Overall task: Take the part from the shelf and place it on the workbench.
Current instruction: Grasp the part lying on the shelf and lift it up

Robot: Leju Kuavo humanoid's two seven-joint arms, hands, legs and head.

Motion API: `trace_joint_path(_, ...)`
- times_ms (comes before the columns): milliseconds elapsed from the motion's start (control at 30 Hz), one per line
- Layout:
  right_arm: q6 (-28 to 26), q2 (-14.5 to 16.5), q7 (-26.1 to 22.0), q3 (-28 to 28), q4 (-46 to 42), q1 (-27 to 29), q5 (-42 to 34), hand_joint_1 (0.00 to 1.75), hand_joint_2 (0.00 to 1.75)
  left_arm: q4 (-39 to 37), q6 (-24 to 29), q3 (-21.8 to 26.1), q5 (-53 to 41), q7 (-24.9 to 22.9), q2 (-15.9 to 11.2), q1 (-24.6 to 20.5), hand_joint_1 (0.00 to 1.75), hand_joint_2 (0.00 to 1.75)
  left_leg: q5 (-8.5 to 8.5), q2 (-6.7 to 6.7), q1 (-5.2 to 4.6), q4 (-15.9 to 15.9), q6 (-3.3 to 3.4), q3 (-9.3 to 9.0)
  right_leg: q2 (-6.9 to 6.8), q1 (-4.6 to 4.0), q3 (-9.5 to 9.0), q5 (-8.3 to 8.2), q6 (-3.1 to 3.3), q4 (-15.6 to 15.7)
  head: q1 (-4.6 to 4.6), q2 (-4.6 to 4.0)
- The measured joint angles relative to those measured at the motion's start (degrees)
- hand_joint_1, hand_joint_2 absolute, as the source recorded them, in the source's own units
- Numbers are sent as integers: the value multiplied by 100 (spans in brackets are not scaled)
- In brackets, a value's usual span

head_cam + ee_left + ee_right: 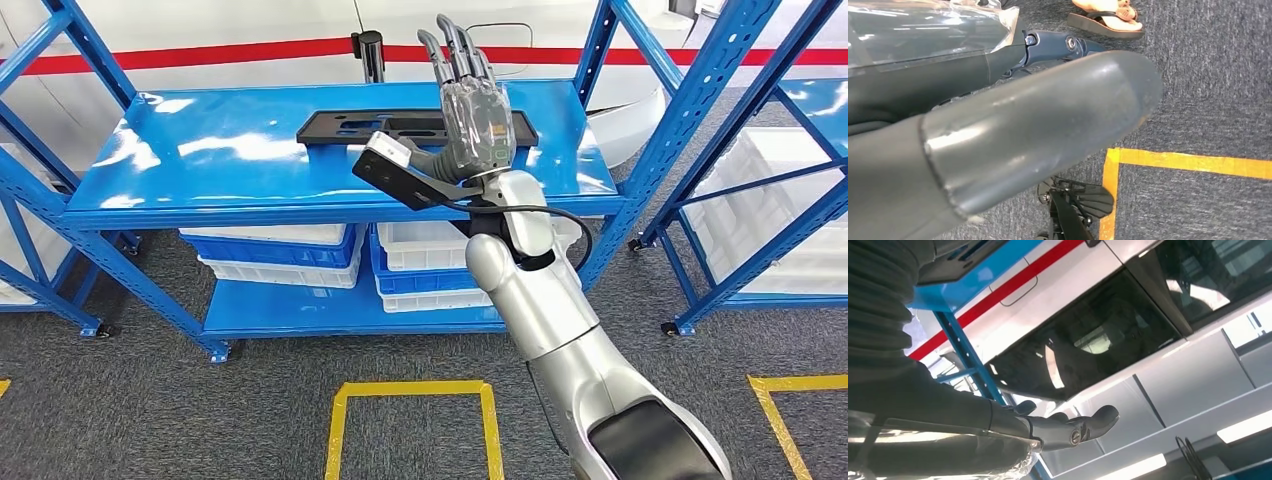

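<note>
The part [345, 128] is a flat black moulded panel lying across the back of the blue shelf top [220, 160]. My right hand [470, 100] is raised over the part's right end, fingers straight and spread, holding nothing; it hides only some of that end of the part. In the right wrist view its dark fingers [1073, 430] stretch out with nothing in them. My left hand [1013, 140] hangs low over the grey carpet, thumb and fingers extended and holding nothing.
White and blue bins [300, 255] sit on the lower shelf. A second blue rack [760, 190] with white bins stands to the right. Yellow tape squares [410, 390] mark the carpet. A person's sandalled foot [1108, 20] is near my left hand.
</note>
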State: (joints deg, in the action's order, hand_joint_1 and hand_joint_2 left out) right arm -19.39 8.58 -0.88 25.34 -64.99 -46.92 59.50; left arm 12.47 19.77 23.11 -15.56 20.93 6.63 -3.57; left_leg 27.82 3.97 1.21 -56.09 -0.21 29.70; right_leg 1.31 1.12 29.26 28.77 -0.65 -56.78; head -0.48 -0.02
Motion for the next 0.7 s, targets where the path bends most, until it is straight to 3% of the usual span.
trace_joint_path(700,213,-10,-611,-222,216,-243,-912,0,175,-30,-293,448,402,-218,-58,-20,0,0,1,1,-1,-27,1,18,1,17,3,-5,-6,1,-2,0)
